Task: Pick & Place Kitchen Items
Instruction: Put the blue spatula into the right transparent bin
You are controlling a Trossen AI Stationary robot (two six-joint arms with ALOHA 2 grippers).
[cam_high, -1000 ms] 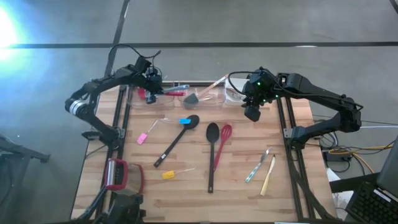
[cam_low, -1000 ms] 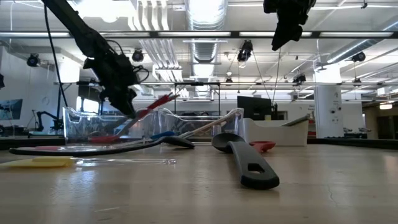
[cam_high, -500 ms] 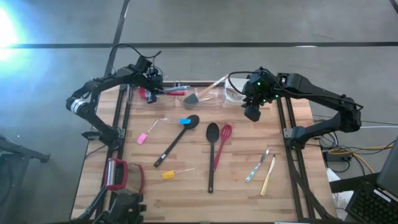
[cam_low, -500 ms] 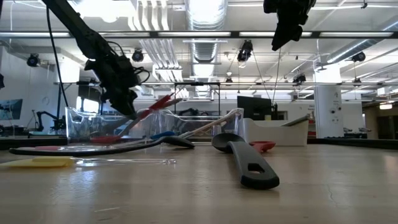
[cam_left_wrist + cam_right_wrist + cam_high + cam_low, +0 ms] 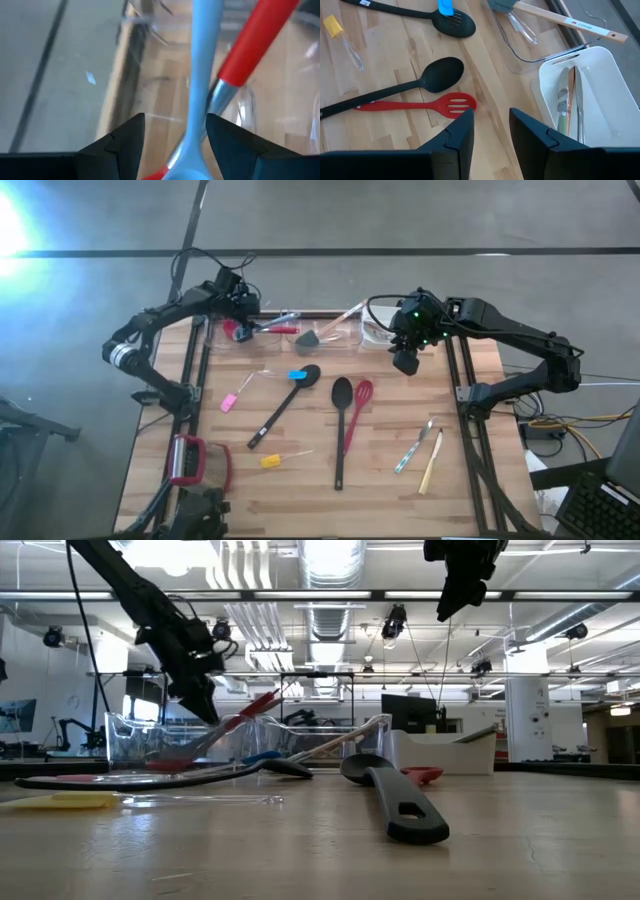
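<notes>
The desk [image 5: 330, 500] is pale, matt wood planking with visible grain; the black spoon [image 5: 420, 84] and red slotted spatula [image 5: 425, 105] look like smooth matt plastic; the clear tub [image 5: 530, 55] is glossy transparent plastic; the white tub [image 5: 605, 100] is smooth and opaque, holding shiny metal cutlery [image 5: 563, 102].

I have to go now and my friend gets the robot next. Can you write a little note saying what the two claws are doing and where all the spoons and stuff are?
Left gripper: open, above the clear tub, just clear of a red-handled utensil and a light blue one lying in it.
Right gripper: open, empty, hanging over the table beside the white tub.
Done: grey spatula in the clear tub; some cutlery in the white tub.
Left on the table: two black spoons, red slotted spatula, yellow piece, pink piece, blue piece, two cutlery pieces.
</notes>
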